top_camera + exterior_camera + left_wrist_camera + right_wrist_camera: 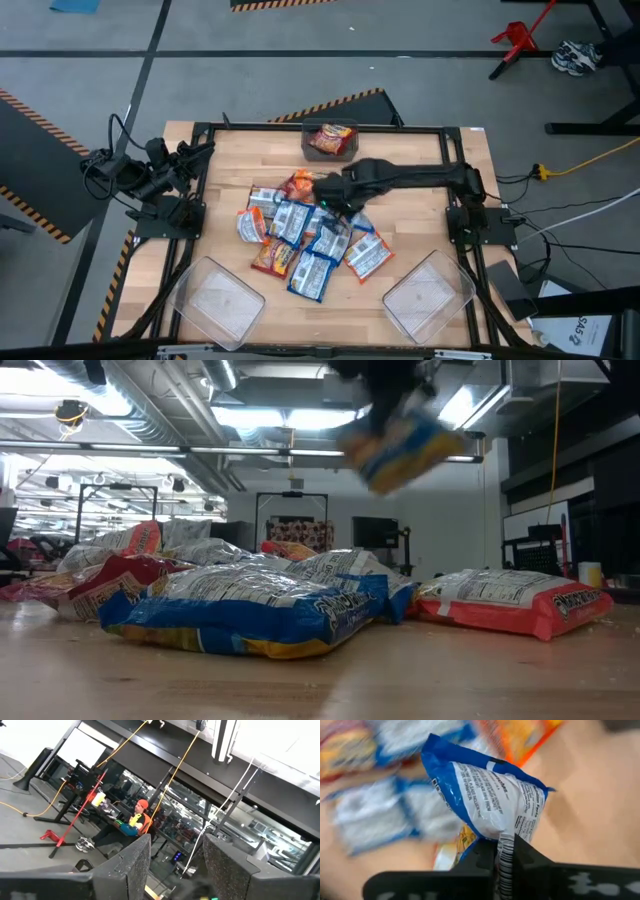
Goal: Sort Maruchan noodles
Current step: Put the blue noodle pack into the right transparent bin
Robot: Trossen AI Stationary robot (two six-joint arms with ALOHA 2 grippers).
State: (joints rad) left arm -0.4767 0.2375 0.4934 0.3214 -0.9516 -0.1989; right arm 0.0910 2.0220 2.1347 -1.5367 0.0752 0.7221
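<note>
Pinched by one edge in the right gripper (505, 851), a blue-and-white noodle packet (490, 795) hangs above the pile of packets (305, 235) at mid-table. Such a thin hold could let the crinkly plastic slip. Left gripper (175, 870) waits open at the left edge.

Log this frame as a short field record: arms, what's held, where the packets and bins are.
right gripper: over the pile at table centre, fingers shut on a blue-and-white packet, lifted off the table
left gripper: parked at the table's left edge, fingers open, holding nothing
pile of packets: blue-and-white and red-orange, heaped mid-table
far bin: holds red-orange packets
near-left bin: no packets seen
near-right bin: no packets seen
</note>
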